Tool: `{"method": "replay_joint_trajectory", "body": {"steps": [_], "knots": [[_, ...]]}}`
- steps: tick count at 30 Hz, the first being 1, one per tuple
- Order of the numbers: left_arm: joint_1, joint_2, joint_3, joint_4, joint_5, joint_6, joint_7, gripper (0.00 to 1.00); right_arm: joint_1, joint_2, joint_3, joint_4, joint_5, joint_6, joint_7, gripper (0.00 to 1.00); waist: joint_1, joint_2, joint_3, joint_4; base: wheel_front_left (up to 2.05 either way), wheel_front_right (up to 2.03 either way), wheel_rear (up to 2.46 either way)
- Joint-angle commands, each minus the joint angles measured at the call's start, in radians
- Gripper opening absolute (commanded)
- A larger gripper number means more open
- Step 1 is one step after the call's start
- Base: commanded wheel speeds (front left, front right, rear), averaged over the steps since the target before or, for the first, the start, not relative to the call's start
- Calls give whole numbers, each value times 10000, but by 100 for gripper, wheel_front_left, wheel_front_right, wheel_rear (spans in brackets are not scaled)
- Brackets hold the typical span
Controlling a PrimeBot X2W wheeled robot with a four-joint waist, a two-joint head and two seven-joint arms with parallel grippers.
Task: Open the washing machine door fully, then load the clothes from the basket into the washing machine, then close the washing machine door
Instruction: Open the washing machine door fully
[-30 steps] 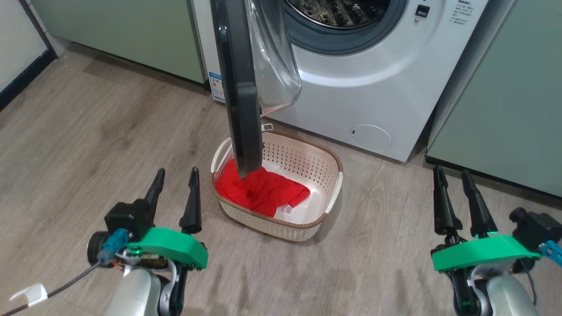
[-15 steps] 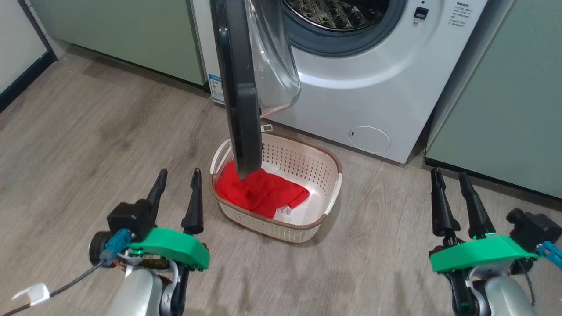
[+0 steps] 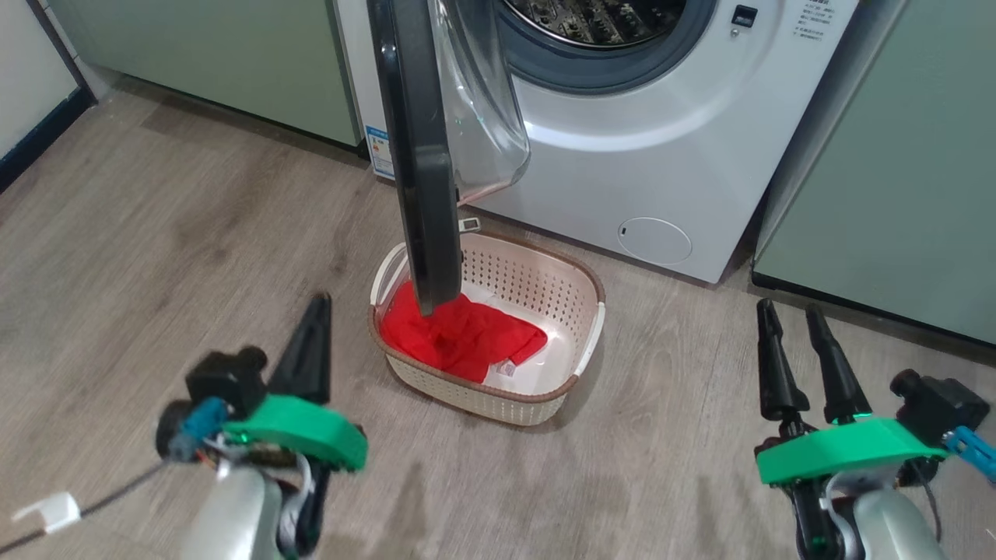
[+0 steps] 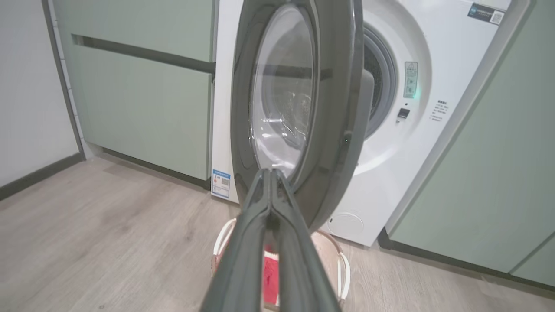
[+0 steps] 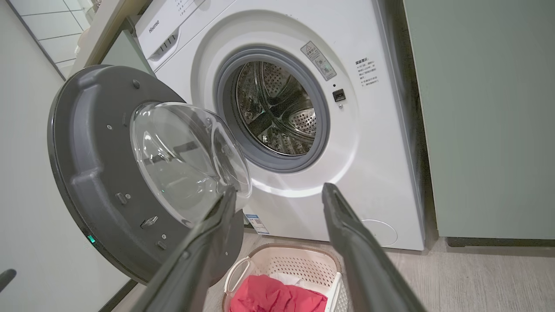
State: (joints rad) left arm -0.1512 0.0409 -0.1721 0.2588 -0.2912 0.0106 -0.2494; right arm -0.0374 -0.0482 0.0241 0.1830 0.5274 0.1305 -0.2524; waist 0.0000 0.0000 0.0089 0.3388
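Observation:
The white washing machine [image 3: 661,163] stands ahead with its steel drum [image 5: 277,112] exposed. Its door [image 3: 416,155], black-rimmed with a domed glass window [image 5: 182,156], hangs swung out edge-on over the basket's left end. The cream basket [image 3: 560,288] sits on the floor before the machine, holding the red clothes [image 3: 459,334] over a white garment [image 3: 537,373]. My left gripper [image 3: 315,311] hovers left of the basket, fingers pressed together on nothing; in its wrist view the gripper [image 4: 269,173] points at the door. My right gripper [image 3: 786,311] is open, right of the basket.
Pale green cabinets [image 3: 218,54] flank the machine on the left, and another cabinet [image 3: 910,179] on the right. A wood-look floor [image 3: 156,233] spreads around the basket. A dark skirting [image 3: 39,132] runs along the left wall.
My left gripper's fingers have snapped together, with nothing between them. The head view has shifted slightly. Basket, clothes and door keep their places.

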Motion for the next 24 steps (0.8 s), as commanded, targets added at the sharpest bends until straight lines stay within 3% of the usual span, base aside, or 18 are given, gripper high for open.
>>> {"method": "replay_joint_trajectory", "body": {"steps": [1,11,16,24], "knots": [[-891,93,474,-496,141,-21,-124,0,-559,-20,298,-276,-82,2,-93,100,0,0,32,-8,0,0,0],[-2738,93,1247,-1805,170,720,-124,0,-783,-20,508,-203,-172,2,-93,100,0,0,161,-313,0,0,0],[-3396,93,838,-1781,40,737,-124,0,-875,-20,637,-169,-166,2,-93,100,0,0,287,-544,0,0,0],[-3899,93,-588,-954,-362,742,-124,0,-1023,-20,954,-52,-72,2,-93,100,0,0,458,-1129,0,0,0]]}}
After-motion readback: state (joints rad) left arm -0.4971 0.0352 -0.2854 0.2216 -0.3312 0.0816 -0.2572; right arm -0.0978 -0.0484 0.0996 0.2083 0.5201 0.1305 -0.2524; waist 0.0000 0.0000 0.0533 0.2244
